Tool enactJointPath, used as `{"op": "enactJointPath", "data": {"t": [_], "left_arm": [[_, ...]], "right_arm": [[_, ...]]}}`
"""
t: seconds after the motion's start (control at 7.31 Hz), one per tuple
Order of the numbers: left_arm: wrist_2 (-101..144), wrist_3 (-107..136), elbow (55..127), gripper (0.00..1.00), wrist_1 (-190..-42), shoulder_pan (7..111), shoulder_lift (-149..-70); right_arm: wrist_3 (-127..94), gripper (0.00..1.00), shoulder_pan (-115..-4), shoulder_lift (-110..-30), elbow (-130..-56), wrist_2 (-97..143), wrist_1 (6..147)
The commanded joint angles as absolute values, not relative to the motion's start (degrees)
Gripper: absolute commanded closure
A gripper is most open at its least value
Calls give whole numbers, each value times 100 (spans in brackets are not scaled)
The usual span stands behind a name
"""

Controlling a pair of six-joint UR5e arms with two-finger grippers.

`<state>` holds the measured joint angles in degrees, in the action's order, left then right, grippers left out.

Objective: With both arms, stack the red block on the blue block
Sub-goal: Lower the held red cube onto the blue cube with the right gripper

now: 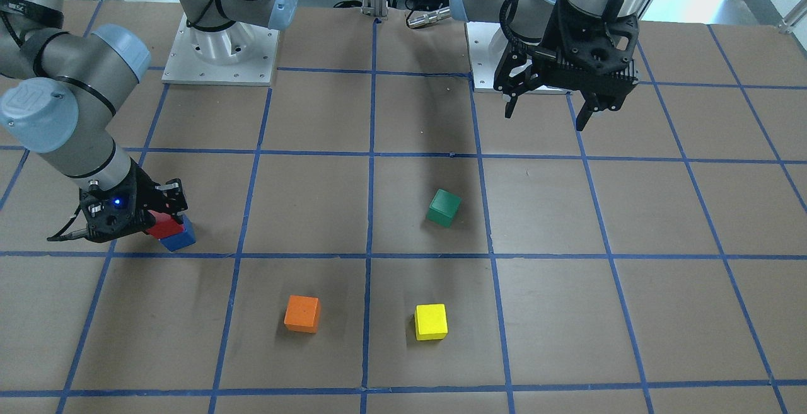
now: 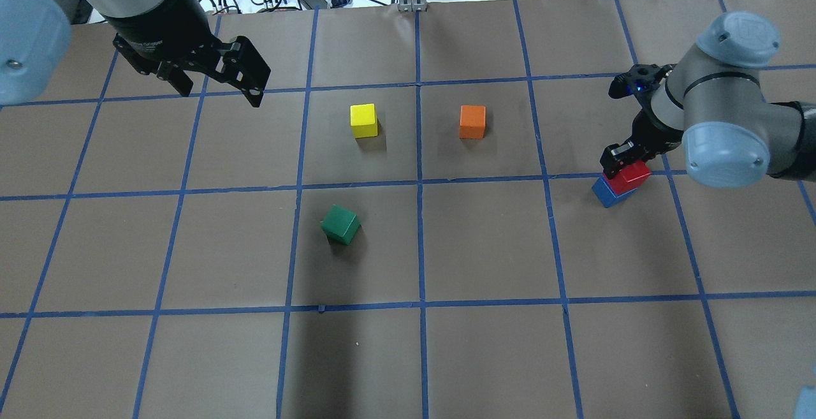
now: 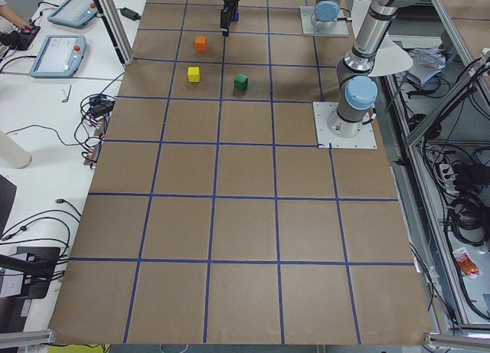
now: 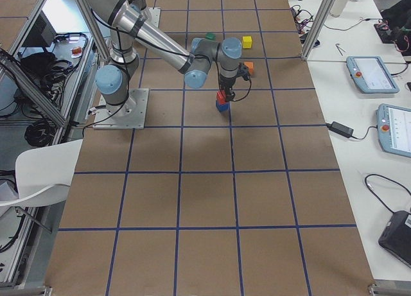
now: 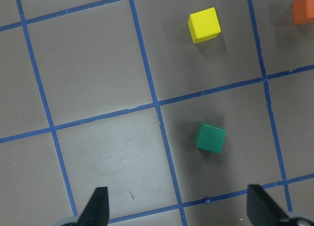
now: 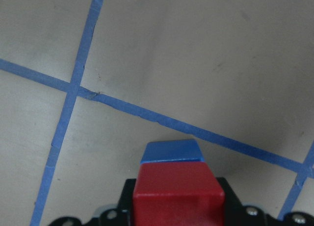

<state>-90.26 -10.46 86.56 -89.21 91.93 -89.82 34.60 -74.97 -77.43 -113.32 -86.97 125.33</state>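
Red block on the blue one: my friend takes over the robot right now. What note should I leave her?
Right hand: shut on the red block, which appears to rest on the blue block, a bit off-centre.
Left hand: open, empty, raised over the table, far from the stack.
Done: red is placed on blue.
To do: open the right hand, lift it away, check that the stack stands.

Nothing can be read with certainty. Faint pale lettering crosses the black housing point(image 2: 153, 39) just above the left claw point(image 2: 220, 95), too small to make out. The right arm's light-blue joint cap point(image 2: 738, 29) bears an embossed mark, likewise illegible.
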Motion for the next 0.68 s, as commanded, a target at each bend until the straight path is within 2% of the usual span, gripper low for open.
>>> {"op": "enactJointPath", "data": {"t": [0.0,0.14,0.27,0.55], "left_arm": [[-9026,-1046,8657,0,-8921,9193,-8982],[-9026,-1046,8649,0,-8921,9193,-8982],[-9026,-1046,8657,0,-8921,9193,-8982],[-9026,-1046,8648,0,-8921,9193,-8982]], "right_arm": [[3480,32,-7497,-7743,-11338,-8692,12533],[3472,7,-7497,-7743,-11338,-8692,12533],[3446,0,-7497,-7743,-11338,-8692,12533],[3332,0,-7497,-7761,-11268,-8710,12516]]}}
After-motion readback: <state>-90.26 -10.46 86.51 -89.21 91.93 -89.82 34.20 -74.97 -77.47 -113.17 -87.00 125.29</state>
